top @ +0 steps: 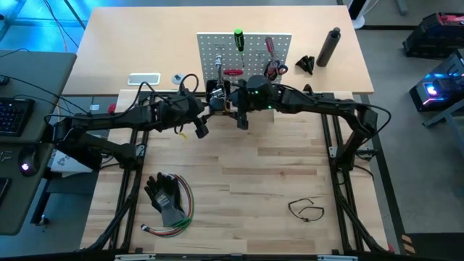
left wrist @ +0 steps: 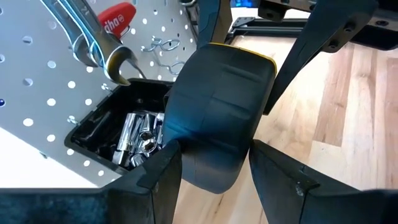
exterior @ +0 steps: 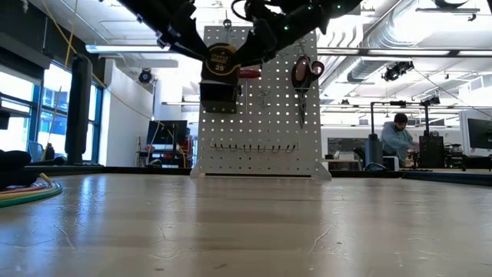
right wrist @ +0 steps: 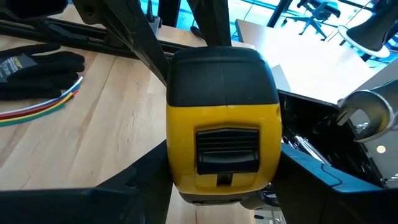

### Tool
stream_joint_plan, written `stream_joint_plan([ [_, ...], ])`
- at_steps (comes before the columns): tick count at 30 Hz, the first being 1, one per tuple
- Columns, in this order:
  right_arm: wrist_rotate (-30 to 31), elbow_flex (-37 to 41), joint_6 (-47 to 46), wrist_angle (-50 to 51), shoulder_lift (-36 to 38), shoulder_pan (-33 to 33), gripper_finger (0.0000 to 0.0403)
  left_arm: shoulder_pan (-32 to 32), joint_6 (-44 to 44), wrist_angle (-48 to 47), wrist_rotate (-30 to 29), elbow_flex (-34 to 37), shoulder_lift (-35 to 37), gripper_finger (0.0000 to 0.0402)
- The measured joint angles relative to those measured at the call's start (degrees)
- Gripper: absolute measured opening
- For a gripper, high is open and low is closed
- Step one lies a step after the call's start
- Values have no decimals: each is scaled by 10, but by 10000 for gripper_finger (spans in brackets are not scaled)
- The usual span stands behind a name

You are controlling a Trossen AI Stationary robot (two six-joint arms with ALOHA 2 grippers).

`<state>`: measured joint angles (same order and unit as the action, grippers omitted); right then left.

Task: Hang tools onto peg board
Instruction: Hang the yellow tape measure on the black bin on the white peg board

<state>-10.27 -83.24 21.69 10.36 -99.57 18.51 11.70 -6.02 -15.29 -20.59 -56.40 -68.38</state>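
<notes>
Low view: both the left gripper (left wrist: 211, 180) and right gripper (right wrist: 224, 186) clamp the tape measure (exterior: 221, 60) at the peg board (exterior: 261, 146) (one should release only once it is hooked).

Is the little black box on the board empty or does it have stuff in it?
Not empty. The black bin on the peg board holds shiny metal bits.
</notes>
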Motion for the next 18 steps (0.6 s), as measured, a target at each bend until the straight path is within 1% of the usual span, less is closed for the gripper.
stream_joint_plan([
  [10,-7,0,-22,25,10,-2,218,-2,30,3,18,0,-1,174],
  [18,-10,0,-24,23,10,1,218,-2,51,-6,15,0,-1,174],
])
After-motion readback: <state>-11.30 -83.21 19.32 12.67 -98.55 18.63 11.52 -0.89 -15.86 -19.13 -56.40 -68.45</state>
